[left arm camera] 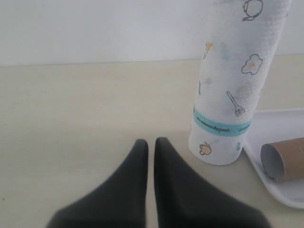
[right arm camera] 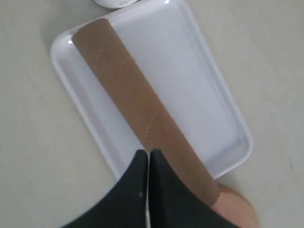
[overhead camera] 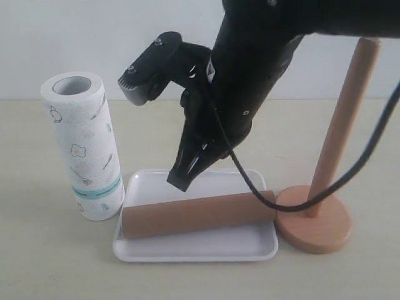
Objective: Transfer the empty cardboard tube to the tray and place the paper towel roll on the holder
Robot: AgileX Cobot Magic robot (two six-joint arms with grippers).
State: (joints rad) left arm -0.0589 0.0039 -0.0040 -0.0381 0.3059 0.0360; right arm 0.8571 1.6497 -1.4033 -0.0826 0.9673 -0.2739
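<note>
Half done: tube (overhead camera: 197,214) in tray (overhead camera: 187,251), lower centre. Remaining: roll (overhead camera: 84,144), frame left, onto holder (overhead camera: 340,119), right. Left gripper (left arm camera: 149,142), right gripper (right arm camera: 148,153): pinched together, empty.

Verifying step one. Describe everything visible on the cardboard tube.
The cardboard tube is plain brown, hollow and faintly spiral-seamed. It lies on its side, lengthwise in the tray. One end reaches over the rim by the base of the holder; contact there is unclear. The shut right gripper hangs above it, not gripping.
</note>
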